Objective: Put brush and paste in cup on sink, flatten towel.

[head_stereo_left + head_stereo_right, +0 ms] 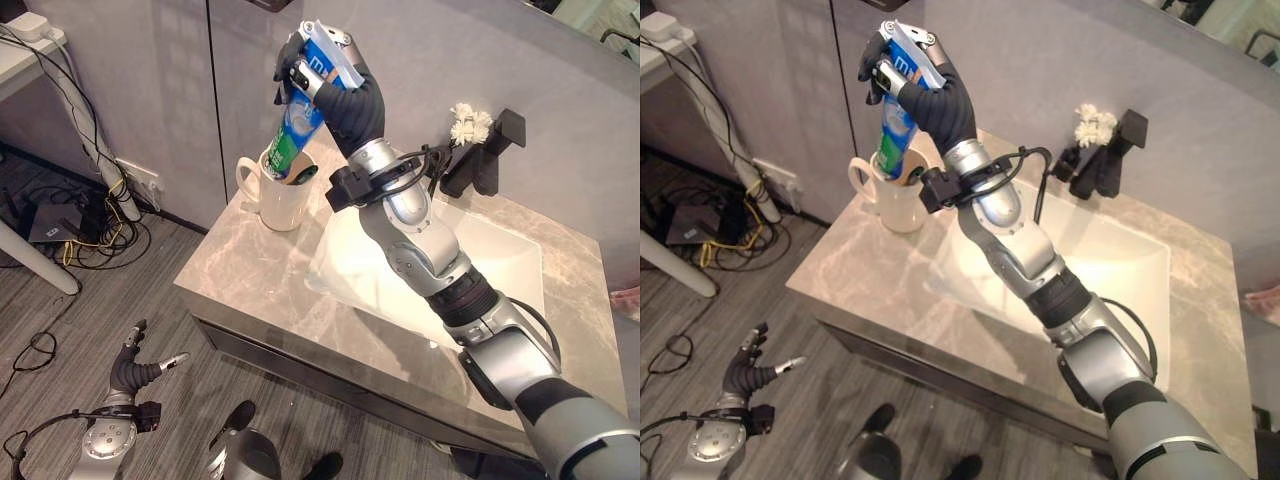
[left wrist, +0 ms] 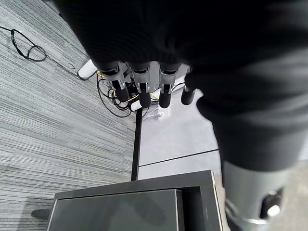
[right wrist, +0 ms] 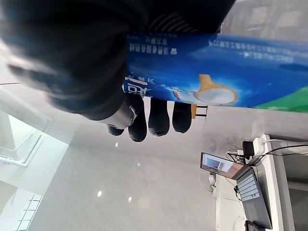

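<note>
My right hand (image 1: 352, 98) is raised over the back left corner of the grey marble counter (image 1: 250, 280), shut on a blue and green toothpaste tube (image 1: 300, 125). The tube is upright and its lower end is inside the white mug (image 1: 275, 200). A brownish item, hard to make out, pokes above the mug's rim (image 1: 910, 176). In the right wrist view the tube (image 3: 216, 53) lies across the palm with the fingers (image 3: 149, 115) curled round it. My left hand (image 1: 135, 368) is held in front of the cabinet, well above the floor, its fingers (image 2: 139, 89) relaxed and holding nothing.
A white sink basin (image 1: 500, 270) is set in the counter to the right of the mug. A black faucet (image 1: 480, 160) with a white fluffy item (image 1: 468, 125) stands behind it. A pink cloth (image 1: 628, 300) shows at the right edge. Cables (image 1: 90, 225) lie on the floor at left.
</note>
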Motion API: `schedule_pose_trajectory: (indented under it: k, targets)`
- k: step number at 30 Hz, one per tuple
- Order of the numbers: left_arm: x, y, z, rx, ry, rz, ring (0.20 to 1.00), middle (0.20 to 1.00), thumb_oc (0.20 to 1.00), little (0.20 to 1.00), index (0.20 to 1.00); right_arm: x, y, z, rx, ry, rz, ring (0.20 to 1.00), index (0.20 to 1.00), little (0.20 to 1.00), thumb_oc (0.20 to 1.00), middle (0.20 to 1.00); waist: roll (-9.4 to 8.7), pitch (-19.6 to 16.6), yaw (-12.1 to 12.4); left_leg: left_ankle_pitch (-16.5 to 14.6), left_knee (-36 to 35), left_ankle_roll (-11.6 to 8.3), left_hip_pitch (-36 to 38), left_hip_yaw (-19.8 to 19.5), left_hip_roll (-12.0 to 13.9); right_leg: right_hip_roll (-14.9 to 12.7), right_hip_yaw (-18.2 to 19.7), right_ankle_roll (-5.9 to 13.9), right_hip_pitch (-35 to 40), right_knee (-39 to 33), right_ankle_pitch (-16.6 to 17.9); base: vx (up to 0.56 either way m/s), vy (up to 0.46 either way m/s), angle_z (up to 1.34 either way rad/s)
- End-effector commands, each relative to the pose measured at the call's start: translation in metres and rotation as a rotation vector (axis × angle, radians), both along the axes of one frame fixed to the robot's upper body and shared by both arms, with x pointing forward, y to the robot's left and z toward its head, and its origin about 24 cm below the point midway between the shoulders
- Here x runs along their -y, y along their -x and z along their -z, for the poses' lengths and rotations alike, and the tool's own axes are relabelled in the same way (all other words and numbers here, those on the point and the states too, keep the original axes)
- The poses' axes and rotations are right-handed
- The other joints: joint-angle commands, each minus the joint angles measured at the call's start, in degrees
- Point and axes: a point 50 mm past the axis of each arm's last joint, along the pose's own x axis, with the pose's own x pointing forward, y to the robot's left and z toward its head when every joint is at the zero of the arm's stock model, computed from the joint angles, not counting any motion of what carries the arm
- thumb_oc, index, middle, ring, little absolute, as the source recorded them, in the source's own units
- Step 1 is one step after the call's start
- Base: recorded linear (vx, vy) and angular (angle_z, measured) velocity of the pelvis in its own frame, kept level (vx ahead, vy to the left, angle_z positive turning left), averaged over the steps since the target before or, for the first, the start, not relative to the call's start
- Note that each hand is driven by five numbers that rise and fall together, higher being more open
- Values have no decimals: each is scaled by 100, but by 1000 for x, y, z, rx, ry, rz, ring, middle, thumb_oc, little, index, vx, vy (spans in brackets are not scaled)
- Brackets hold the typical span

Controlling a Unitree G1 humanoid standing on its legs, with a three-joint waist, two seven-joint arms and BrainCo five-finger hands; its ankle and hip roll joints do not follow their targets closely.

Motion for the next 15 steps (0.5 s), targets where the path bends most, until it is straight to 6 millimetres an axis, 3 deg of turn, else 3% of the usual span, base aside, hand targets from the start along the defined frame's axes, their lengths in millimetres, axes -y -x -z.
schedule_pose_trajectory:
  k: [1, 15]
  targets:
    - [-4, -8, -11, 22, -80, 75, 1000, 1000, 1000, 1000, 1000, -2, 12, -49, 171, -62, -21, 200, 200, 200, 200, 200, -22, -41, 171, 366, -499, 378, -314, -64, -355, -285, 186, 325, 823, 45, -625, 5, 16, 9]
    - [-4, -12, -14, 40, -82, 62, 1000, 1000, 1000, 1000, 1000, -10, 13, -44, 158, -39, -45, 200, 200, 200, 200, 200, -72, 39, 160, 351, -499, 412, -367, -52, -379, -291, 208, 330, 758, 45, -591, 0, 1, 1]
